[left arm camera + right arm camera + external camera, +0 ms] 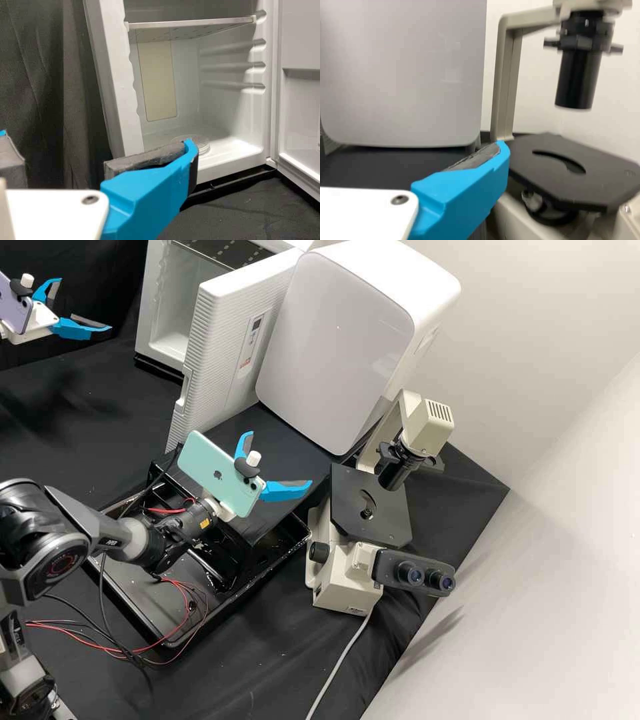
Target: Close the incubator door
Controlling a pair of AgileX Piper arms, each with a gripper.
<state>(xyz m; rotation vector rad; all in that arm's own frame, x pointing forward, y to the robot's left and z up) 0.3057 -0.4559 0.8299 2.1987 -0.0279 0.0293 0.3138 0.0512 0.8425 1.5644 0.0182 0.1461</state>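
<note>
Incubator (152, 307): one, white, smooth-walled, at the rear of the bench. It has one door (227, 353), standing open beside the box, its outer face finely ribbed. Box (333, 333): one, white, with rounded corners and a glossy flat front. Tray (157, 613): one, black, rectangular, with a raised rim. Microscope (347, 573): one, beige, with a flat black stage and two round eyepieces. Grippers: two, white, each with two blue fingers lined with grey pads. Left gripper (85, 304): fingers apart, near the incubator's open side. Right gripper (280, 460): fingers apart, between door and microscope. Phones: two, flat, rounded at the corners; one teal (217, 473), one lilac (13, 303), one mounted per gripper. Inside the incubator, the left wrist view shows one thin shelf (190, 23) and, on the floor, round clear dishes (202, 142), number unclear.
</note>
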